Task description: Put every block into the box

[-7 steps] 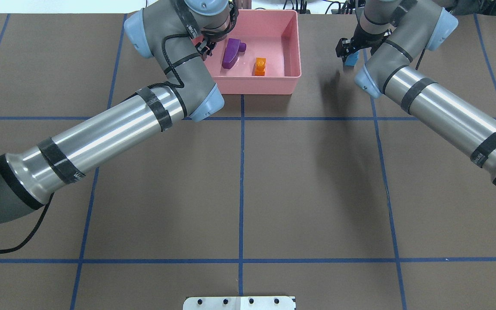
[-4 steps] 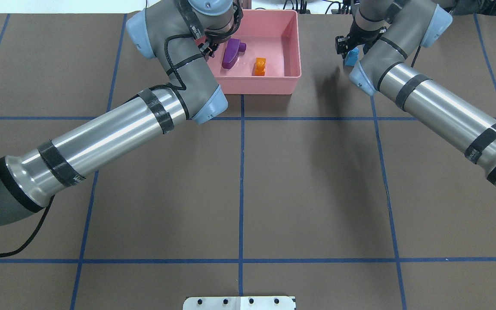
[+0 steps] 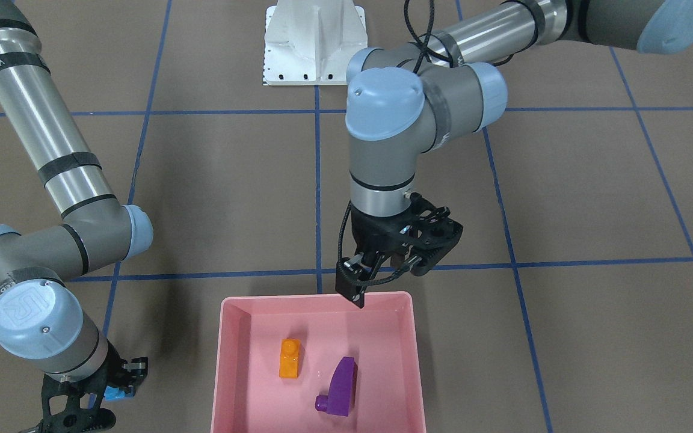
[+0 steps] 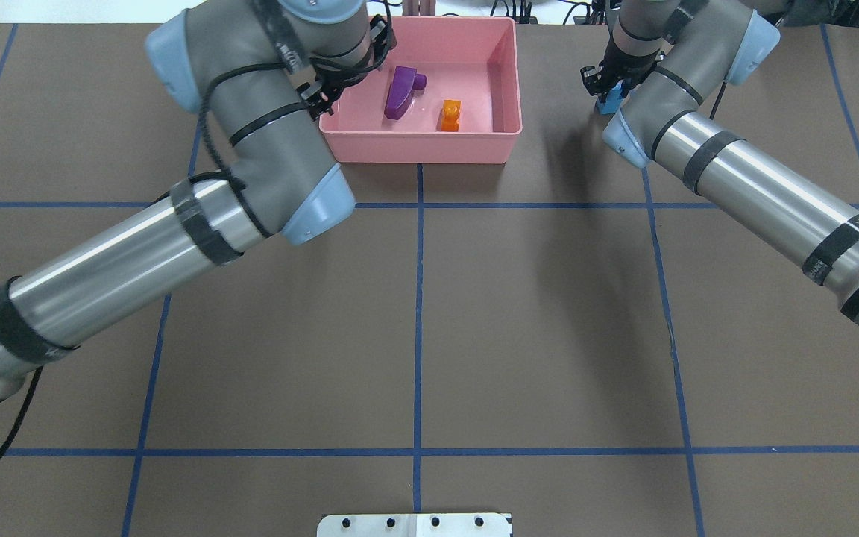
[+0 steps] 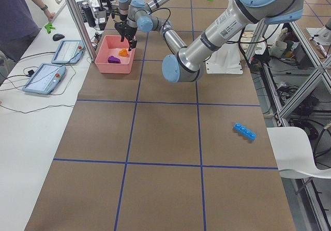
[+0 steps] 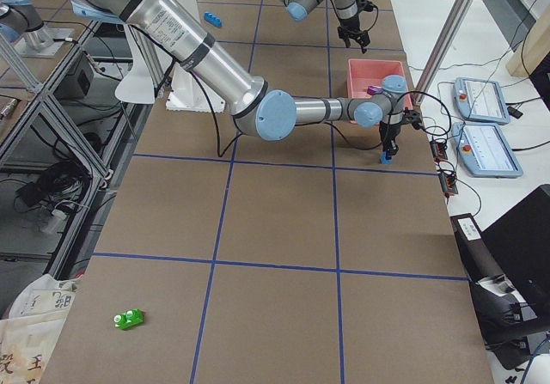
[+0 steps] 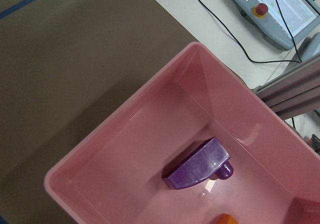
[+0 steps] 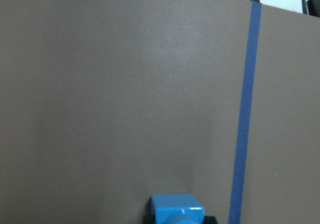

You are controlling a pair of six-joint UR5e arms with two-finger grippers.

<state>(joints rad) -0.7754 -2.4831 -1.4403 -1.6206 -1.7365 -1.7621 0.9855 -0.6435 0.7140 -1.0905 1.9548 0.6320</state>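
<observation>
Status: two of five blocks are stowed. The purple sloped block [image 4: 400,92] and the orange sloped block [image 4: 450,115] both lie on the floor of the box [image 4: 504,142], apart from each other. The purple one is nearer my left wall of the box, and the orange one is nearer the box wall that faces me.

Left pincer [image 3: 387,273]: jaws spread, nothing held. It hangs over the box rim on the side facing me, at the box's left corner. Its wrist view looks down into the box at the purple sloped block.

Right pincer [image 3: 119,388]: lowered to the counter [image 4: 534,313] beside the box, near its right wall but outside it. The jaws are closed down around the small blue cube [image 4: 608,105], and in the wrist view the dark pads sit against both of its sides. I cannot tell whether the cube has left the counter.

Outstanding items:
1. Small blue cube: I judge this to be the step in hand. It needs a lift, a short carry over the box's right wall, and a release.
2. Long blue four-stud block [image 5: 244,132]: on the counter well apart from the box, toward my left end.
3. Green two-stud block [image 6: 129,319]: on the counter well apart from the box, toward my right end.
</observation>
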